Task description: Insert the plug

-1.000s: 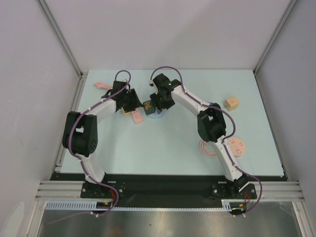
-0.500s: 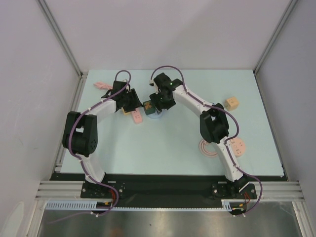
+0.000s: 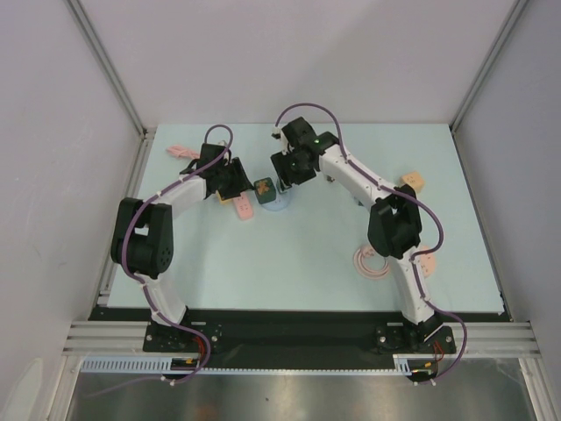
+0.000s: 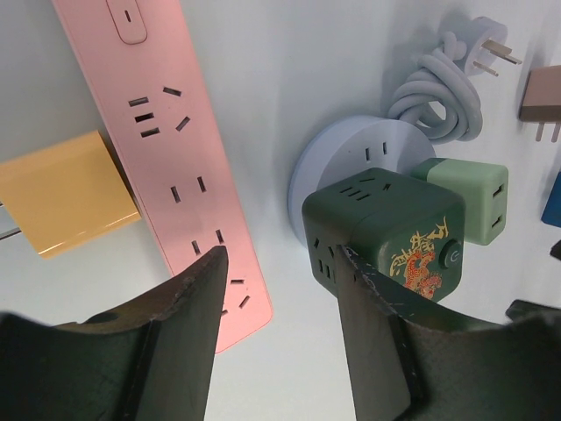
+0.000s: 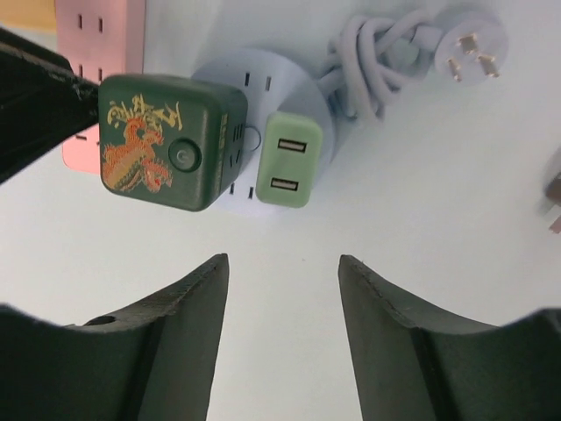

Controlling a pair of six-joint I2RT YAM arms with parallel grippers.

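The dark green cube is sitting on the round socket, just beside a pale green adapter, and it seems to be pushed in already. The right gripper is hanging with its jaws spread and empty, and the cube is lying ahead and to the left of its gap. The left gripper, also spread and empty over the end of a pink strip, is looking nearer, with one jaw just beside the cube.
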